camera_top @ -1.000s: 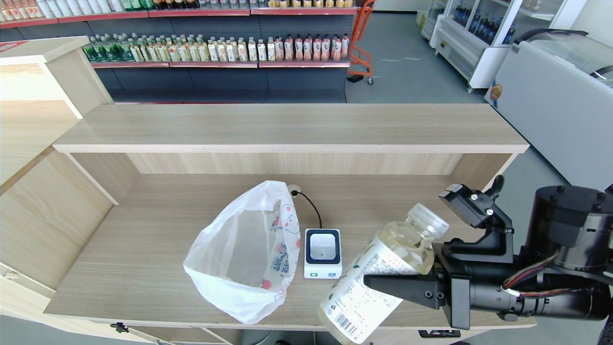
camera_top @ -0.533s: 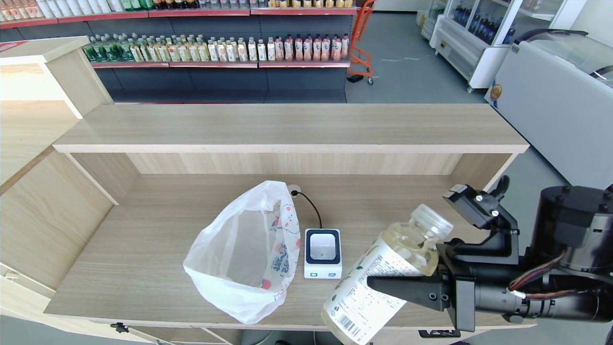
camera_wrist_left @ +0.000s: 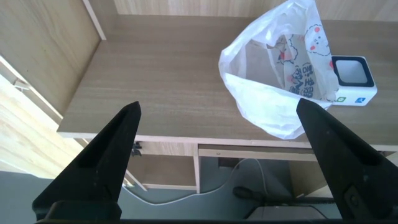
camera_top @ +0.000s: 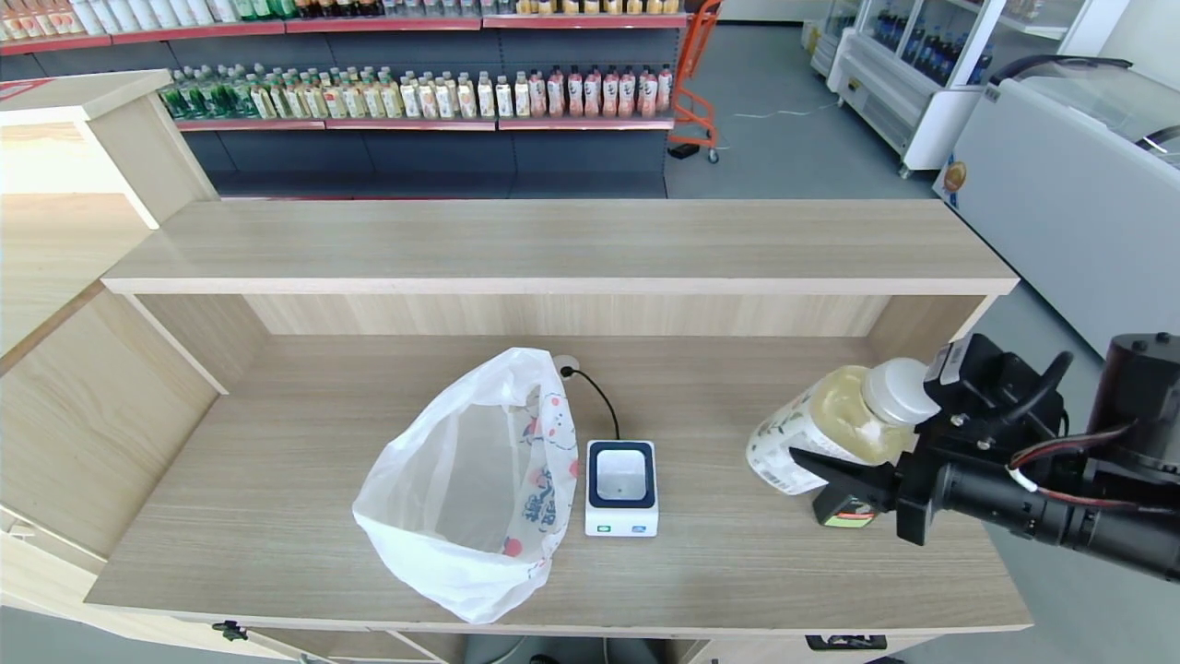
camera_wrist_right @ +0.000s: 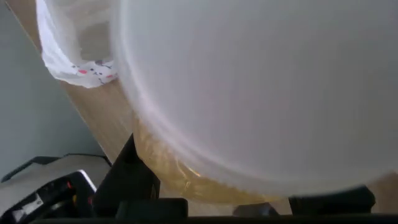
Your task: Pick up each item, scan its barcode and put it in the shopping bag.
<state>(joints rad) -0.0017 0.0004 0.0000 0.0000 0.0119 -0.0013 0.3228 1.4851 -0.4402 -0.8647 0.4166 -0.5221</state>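
To the right of the scanner (camera_top: 621, 487), the right arm (camera_top: 1032, 512) is a matte black tube with a thick black collar near the wrist. Farther from the scanner it ends in a round, dark grey motor housing with small screws on top. Red, white and black cables loop loosely over the tube. A boxy black camera bracket on the wrist carries a white label and silver screws. The right gripper (camera_top: 825, 444) has black, wedge-shaped fingers (camera_top: 843, 472). The left gripper (camera_wrist_left: 219, 104) has two dark, flat, tapering fingers.
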